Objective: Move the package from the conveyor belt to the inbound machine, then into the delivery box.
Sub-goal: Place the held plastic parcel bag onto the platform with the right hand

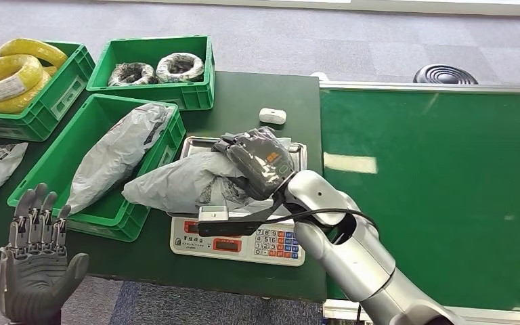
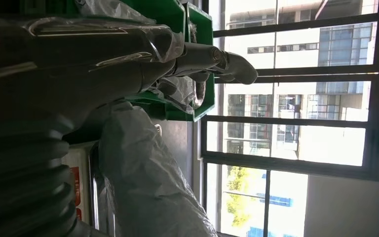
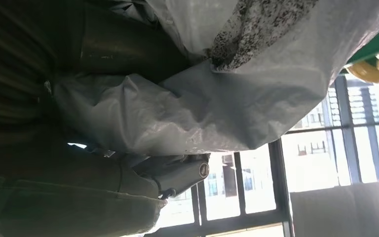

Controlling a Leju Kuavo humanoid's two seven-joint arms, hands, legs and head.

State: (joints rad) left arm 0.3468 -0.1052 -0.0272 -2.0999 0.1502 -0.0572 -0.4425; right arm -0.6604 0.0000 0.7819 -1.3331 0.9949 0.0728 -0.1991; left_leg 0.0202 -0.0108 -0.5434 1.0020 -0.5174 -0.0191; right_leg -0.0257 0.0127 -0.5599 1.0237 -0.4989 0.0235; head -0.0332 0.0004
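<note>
A grey plastic package [image 1: 176, 179] lies across the metal tray of the weighing scale [image 1: 244, 245] on the dark table. My right hand [image 1: 261, 161], wrapped in clear plastic, sits on the package's right end and grips it. In the right wrist view the crumpled package [image 3: 217, 103] is pressed against the right hand [image 3: 54, 187], with the thumb [image 3: 177, 173] beside it. My left hand [image 1: 37, 264] hovers at the table's near left corner, fingers spread and holding nothing. The left wrist view has the left hand [image 2: 79, 59] near the package [image 2: 143, 182].
A green bin [image 1: 54, 183] left of the scale holds another grey package [image 1: 118, 152]. Behind it stand a bin of yellow coils [image 1: 47, 112] and a bin of black coils [image 1: 176, 95]. The green conveyor belt [image 1: 433, 189] runs on the right. A small white device [image 1: 272, 115] lies behind the scale.
</note>
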